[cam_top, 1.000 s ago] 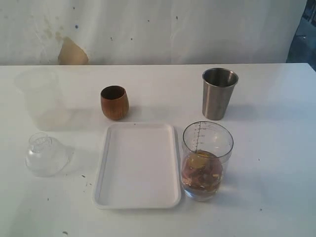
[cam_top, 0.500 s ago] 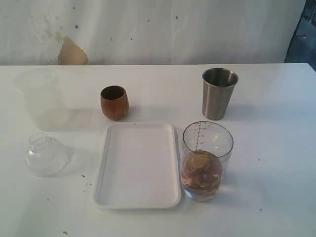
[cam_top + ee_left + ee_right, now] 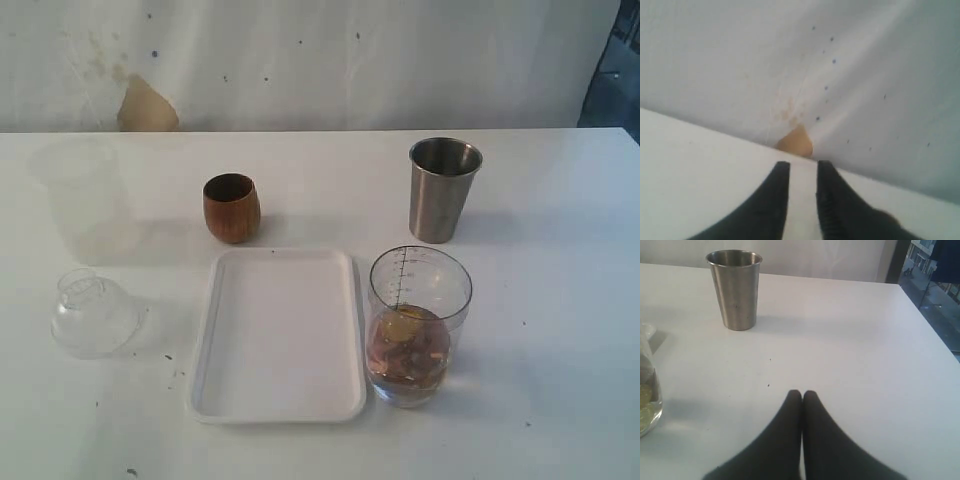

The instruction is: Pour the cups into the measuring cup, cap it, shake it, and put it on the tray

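Observation:
The brown wooden cup (image 3: 232, 207) stands behind the white tray (image 3: 278, 335). To the right of the tray stands the clear measuring cup (image 3: 418, 325), uncapped, with brownish pieces and liquid in its lower part; its edge shows in the right wrist view (image 3: 646, 390). The steel tumbler (image 3: 443, 188) (image 3: 736, 289) is upright behind it. Neither arm appears in the exterior view. My left gripper (image 3: 803, 165) is open with a narrow gap, holding nothing, over bare table. My right gripper (image 3: 802, 393) is shut and empty, well short of the tumbler.
A clear dome-shaped lid (image 3: 92, 314) lies at the left of the tray. A frosted translucent cup (image 3: 82, 198) stands behind it at the far left. A wall with a tan patch (image 3: 146, 106) (image 3: 795, 141) backs the table. The table's right edge (image 3: 930, 320) is near.

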Tool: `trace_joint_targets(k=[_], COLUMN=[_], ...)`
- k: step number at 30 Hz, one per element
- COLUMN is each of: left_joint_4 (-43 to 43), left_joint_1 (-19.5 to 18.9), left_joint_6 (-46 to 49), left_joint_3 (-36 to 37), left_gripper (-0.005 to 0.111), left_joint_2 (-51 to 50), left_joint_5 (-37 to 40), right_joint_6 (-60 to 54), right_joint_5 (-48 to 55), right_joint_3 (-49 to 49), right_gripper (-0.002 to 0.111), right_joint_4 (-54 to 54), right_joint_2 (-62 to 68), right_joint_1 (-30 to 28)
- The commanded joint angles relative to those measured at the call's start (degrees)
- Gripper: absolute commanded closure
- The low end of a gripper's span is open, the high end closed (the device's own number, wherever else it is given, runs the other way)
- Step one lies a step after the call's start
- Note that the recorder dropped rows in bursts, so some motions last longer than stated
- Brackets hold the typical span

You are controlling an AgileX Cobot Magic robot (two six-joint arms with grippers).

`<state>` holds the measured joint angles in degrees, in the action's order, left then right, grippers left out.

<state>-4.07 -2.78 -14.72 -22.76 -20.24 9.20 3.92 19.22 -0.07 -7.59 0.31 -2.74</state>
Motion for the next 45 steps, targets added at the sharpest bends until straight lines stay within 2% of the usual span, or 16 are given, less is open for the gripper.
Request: trace_joint_targets(k=[1, 3, 7, 11, 14, 19, 22, 26, 32, 38, 40, 42, 43, 45], left_joint_4=[-4.4, -12.6, -27.5, -29.2, -32.5, -33.1, -32.5, -32.0, -31.2, -31.1, -31.1, -31.1, -30.6, -30.4], left_joint_1=[0.0, 0.0, 0.0, 0.0, 1.5, 9.5, 13.4, 14.4, 14.4, 14.4, 14.4, 14.4, 14.4, 14.4], left_joint_6=[13.7, 23.1, 38.4, 40.3, 42.1, 47.7, 48.7, 48.2, 48.4, 49.4, 49.0, 49.3, 49.8, 49.7], left_joint_3=[-7.8, -10.7, -14.1, -14.5, -14.6, -16.1, -16.3, -16.3, -16.3, -16.3, -16.3, -16.7, -17.0, -18.1], left_gripper=[0.052, 0.036, 0.037, 0.037, 0.037, 0.037, 0.037, 0.037, 0.038, 0.065, 0.080, 0.101, 0.106, 0.107], left_joint_2=[-10.5, -16.9, -30.3, -42.3, -51.0, -60.4, -63.5, -66.6, -70.1, -72.5, -72.4, -72.0, -71.7, -71.1], left_joint_5=[11.2, 16.7, 26.3, 26.3, 20.9, 13.4, 5.7, -0.1, -0.7, -1.6, -0.8, 1.6, 3.2, 6.3], right_joint_6=[-0.3, -0.3, -0.3, -0.3, -0.3, -0.3, -0.3, -0.3, -0.3, -0.3, -0.3, -0.3, -0.3, -0.3], right_joint_5=[0.0, 0.0, 0.0, 0.0, 0.0, 0.0, 0.0, 0.0, 0.0, 0.0, 0.0, 0.0, 0.0, 0.0], right_joint_3=[0.1, 0.1, 0.1, 0.1, 0.1, 0.1, 0.1, 0.1, 0.1, 0.1, 0.1, 0.1, 0.1, 0.1], right_gripper=[0.108, 0.108, 0.108, 0.108, 0.108, 0.108, 0.108, 0.108, 0.108, 0.108, 0.108, 0.108, 0.108, 0.108], right_joint_4=[0.2, 0.2, 0.2, 0.2, 0.2, 0.2, 0.2, 0.2, 0.2, 0.2, 0.2, 0.2, 0.2, 0.2], right_joint_2=[-0.3, -0.3, -0.3, -0.3, -0.3, -0.3, -0.3, -0.3, -0.3, -0.3, -0.3, -0.3, -0.3, -0.3], right_joint_1=[0.3, 0.3, 0.3, 0.3, 0.3, 0.3, 0.3, 0.3, 0.3, 0.3, 0.3, 0.3, 0.3, 0.3])
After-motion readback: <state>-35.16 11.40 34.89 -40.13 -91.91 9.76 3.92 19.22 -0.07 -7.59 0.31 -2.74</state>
